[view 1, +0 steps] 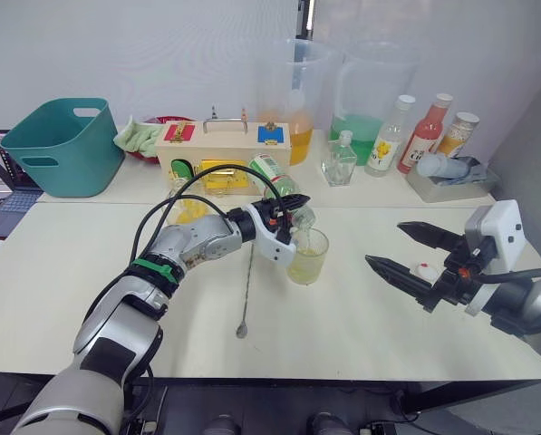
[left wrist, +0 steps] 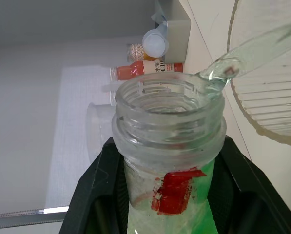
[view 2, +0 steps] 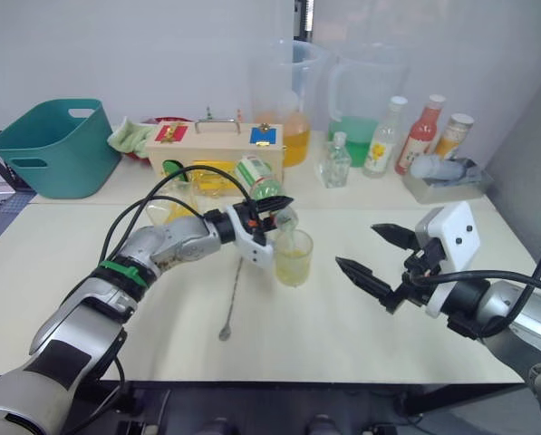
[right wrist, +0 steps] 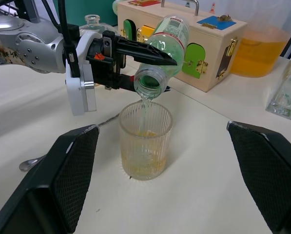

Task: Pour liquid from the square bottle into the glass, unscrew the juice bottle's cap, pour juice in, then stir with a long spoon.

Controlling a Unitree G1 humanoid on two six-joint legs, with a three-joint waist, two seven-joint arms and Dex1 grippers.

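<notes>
Two big measuring jugs (view 1: 293, 86) at the table's back hold orange and green liquid. The left gripper (view 1: 284, 216), clenched on the tilted, uncapped juice bottle (view 1: 279, 178), streams pale juice (right wrist: 144, 105) into the ribbed glass (view 1: 307, 256), already part-filled with yellowish liquid. The right gripper (view 1: 404, 249) waits nearby, fingers spread and empty.

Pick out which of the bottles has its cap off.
The juice bottle with the green-and-white label, tipped over the glass in the left gripper. The bottles standing along the back wall are capped.
</notes>
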